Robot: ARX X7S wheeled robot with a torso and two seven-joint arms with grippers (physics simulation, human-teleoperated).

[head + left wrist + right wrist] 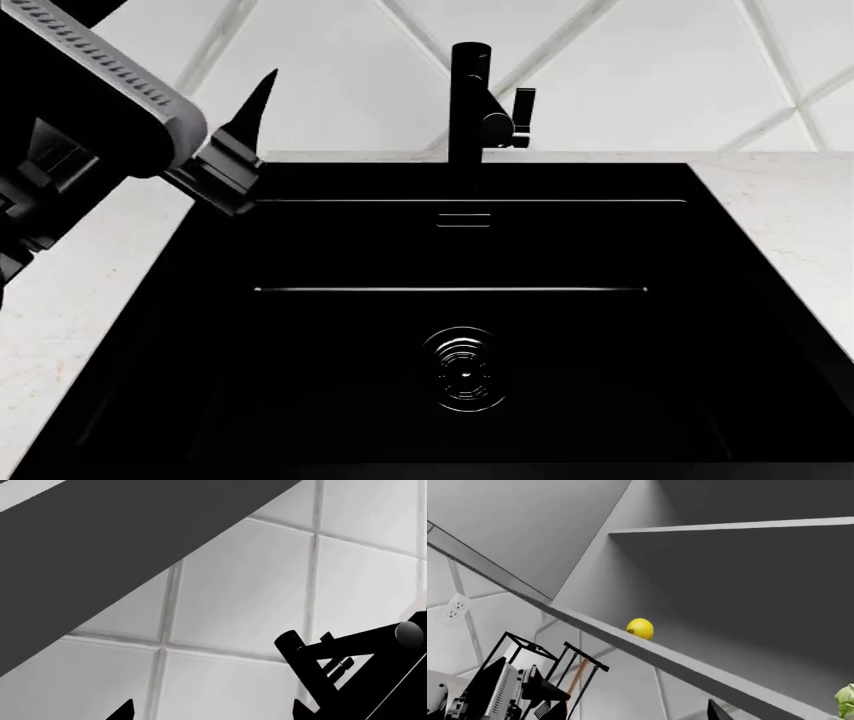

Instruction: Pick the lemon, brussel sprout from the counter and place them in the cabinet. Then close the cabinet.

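Right wrist view alone: lemon [640, 628] on cabinet floor [740, 645]; brussel sprout [846, 700] there too, not in right jaws; left jaws' state unclear.

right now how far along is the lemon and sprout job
Done: the lemon already sits inside the open cabinet, on its bottom shelf. Also done: the brussel sprout shows at the edge of the right wrist view, on the same shelf; the right gripper does not hold it. Left: closing the cabinet. The left gripper hangs over the black sink, carrying nothing.
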